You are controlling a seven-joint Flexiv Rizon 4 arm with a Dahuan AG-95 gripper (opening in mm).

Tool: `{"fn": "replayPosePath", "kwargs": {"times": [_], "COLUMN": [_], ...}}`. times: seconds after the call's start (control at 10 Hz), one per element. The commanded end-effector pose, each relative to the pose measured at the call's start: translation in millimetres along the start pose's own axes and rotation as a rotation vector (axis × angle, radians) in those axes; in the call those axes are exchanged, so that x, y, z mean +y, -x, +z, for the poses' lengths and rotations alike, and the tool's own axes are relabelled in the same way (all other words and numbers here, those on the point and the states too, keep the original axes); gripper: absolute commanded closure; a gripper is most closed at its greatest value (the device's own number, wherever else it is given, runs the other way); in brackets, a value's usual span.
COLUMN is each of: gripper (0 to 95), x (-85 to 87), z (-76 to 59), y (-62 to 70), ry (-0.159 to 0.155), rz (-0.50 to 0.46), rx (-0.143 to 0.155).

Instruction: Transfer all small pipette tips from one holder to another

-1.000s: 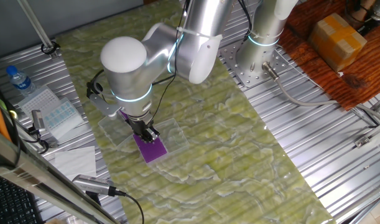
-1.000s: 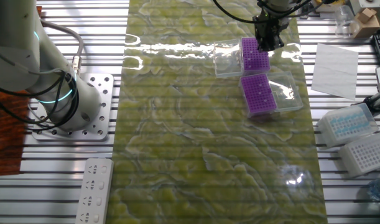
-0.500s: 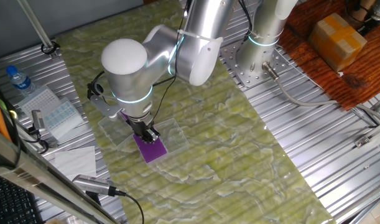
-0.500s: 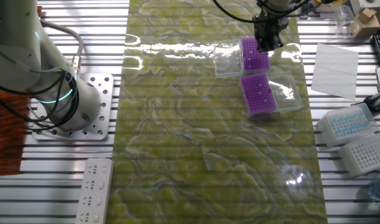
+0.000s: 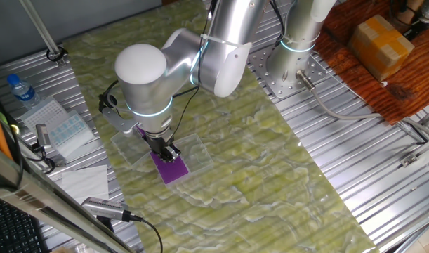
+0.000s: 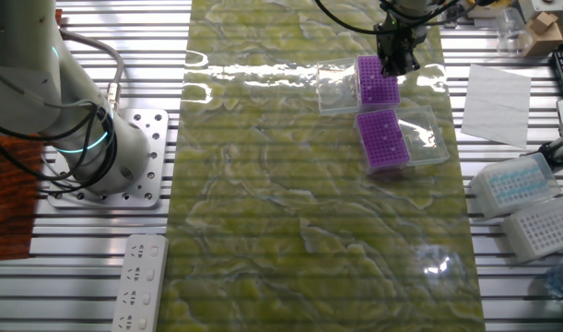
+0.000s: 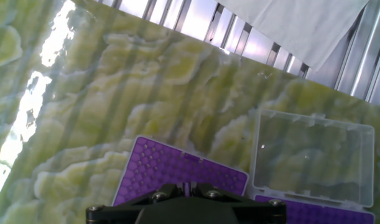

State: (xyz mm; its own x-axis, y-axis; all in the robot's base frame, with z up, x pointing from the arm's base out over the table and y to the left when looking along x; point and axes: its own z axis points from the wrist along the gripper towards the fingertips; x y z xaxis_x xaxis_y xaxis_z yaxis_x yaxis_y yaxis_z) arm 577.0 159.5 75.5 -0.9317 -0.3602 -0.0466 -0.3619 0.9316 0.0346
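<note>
Almost no displacement is recorded against the earlier frames: the arm and the gripper (image 6: 395,66) are found in the same pose over the far purple tip rack (image 6: 376,81), and both racks are unchanged in position. On the green-yellow marbled mat (image 6: 290,212) covering the bench (image 6: 97,267), two purple perforated racks are set end to end, each with a clear hinged lid (image 7: 313,155) lying open beside it. The near purple tip rack (image 6: 383,140) is positioned just beside the far one, closer to the mat's centre. In the one fixed view, the gripper (image 5: 168,152) is seen lowered to the upper edge of a purple rack (image 5: 170,168), with the arm's large white joint (image 5: 141,70) directly above it. In the hand view, the dark gripper body (image 7: 188,210) fills the bottom edge, and the perforated purple plate (image 7: 177,172) lies immediately beyond it; the fingertips show at the bottom centre, closed together. The small pipette tips cannot be made out individually at this resolution; only rows of holes are visible in the purple plates. Beside the mat, a white paper sheet (image 6: 496,103), two further tip boxes (image 6: 516,182) and a white power strip (image 6: 138,281) are placed on the slatted bench surface. A second arm base (image 6: 78,129) is mounted on a bolted plate at the opposite side.
</note>
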Motion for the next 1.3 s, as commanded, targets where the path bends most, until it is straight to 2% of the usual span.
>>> {"fn": "replayPosePath", "kwargs": {"times": [0.1, 1.1, 1.3], "gripper": [95.0, 95.0, 95.0], "x": [-0.1, -0.7, -0.8], "z": [-0.4, 2.2, 3.6], "y": [0.0, 0.9, 0.9], "ry": [-0.001, -0.004, -0.005], "rz": [-0.001, 0.000, -0.008], "rx": [-0.002, -0.004, -0.012]}}
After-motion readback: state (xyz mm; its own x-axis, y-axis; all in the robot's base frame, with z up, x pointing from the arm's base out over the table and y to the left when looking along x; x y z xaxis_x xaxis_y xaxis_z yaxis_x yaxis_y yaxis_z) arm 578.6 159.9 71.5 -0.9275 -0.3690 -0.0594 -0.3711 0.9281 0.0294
